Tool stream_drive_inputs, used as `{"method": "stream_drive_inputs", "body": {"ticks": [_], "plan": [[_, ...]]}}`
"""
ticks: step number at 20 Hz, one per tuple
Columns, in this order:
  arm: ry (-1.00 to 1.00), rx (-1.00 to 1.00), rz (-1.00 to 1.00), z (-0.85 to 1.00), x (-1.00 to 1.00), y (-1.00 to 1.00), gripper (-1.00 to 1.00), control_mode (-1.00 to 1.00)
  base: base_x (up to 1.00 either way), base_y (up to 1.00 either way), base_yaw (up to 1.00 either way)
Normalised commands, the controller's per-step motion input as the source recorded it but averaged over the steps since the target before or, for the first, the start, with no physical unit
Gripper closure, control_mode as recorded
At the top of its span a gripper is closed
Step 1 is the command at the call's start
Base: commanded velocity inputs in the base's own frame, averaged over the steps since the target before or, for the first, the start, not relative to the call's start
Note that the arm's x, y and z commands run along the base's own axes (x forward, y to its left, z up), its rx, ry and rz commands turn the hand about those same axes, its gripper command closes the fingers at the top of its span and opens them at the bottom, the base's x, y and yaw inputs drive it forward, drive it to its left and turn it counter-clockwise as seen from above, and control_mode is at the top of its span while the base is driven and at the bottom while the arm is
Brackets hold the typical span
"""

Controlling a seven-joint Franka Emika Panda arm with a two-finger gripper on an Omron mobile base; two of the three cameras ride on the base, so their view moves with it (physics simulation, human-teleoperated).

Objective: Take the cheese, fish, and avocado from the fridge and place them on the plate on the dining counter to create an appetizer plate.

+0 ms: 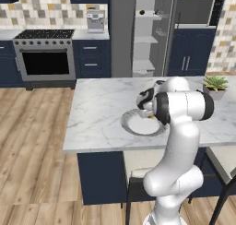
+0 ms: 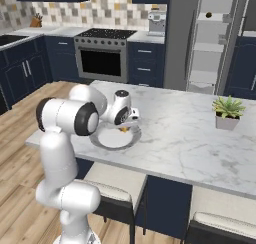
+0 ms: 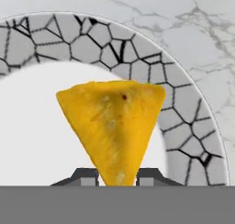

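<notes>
Yellow-orange and faintly mottled, the cheese (image 3: pixel 112 126) hangs as a wedge with its narrow point down between the two dark finger tips, its broad edge away from the hand. The gripper (image 3: pixel 118 176) is clamped on that narrow end, jaws drawn close against its sides. Holding it by the thin end leaves the wide face free to meet the dish first, which looks like a sensible way to set it down flat.

Directly beneath the wedge lies the plate (image 3: pixel 137 62), white in the centre with a grey crackled rim. The cheese is over the white middle, near the rim on one side; whether it already touches the surface I cannot tell. In the right base view the wedge shows as a small orange speck (image 2: pixel 123 129) under the hand, over the plate (image 2: pixel 107 142).

The plate sits on the dining counter (image 1: pixel 101 104), near its front edge within the arm's reach. A potted plant (image 1: pixel 215 85) stands well apart along the marble. Farthest back, the fridge (image 1: pixel 147 35) stands open, pale shelves showing; a small dark item (image 1: pixel 142 12) rests on an upper shelf, too small to name.
</notes>
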Motion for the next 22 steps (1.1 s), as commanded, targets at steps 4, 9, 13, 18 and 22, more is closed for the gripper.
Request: {"method": "stream_drive_inputs", "body": {"ticks": [4, 9, 13, 18, 22], "plan": [[0.02, 0.0, 0.0, -0.39, 0.58, -0.13, 1.0, -1.0, 0.0, 0.0, 0.0], [0.04, 0.0, 0.0, -0.51, 0.45, -0.01, 1.0, -1.0, 0.0, 0.0, 0.0], [0.01, -0.03, 0.0, -0.2, 0.09, 0.01, -1.0, -1.0, 0.0, 0.0, 0.0], [-0.01, -0.07, -0.01, 0.0, -0.31, 0.02, -1.0, -1.0, 0.0, 0.0, 0.0], [-0.05, -0.06, -0.05, 0.22, -0.59, 0.0, -1.0, -1.0, 0.0, 0.0, 0.0]]}}
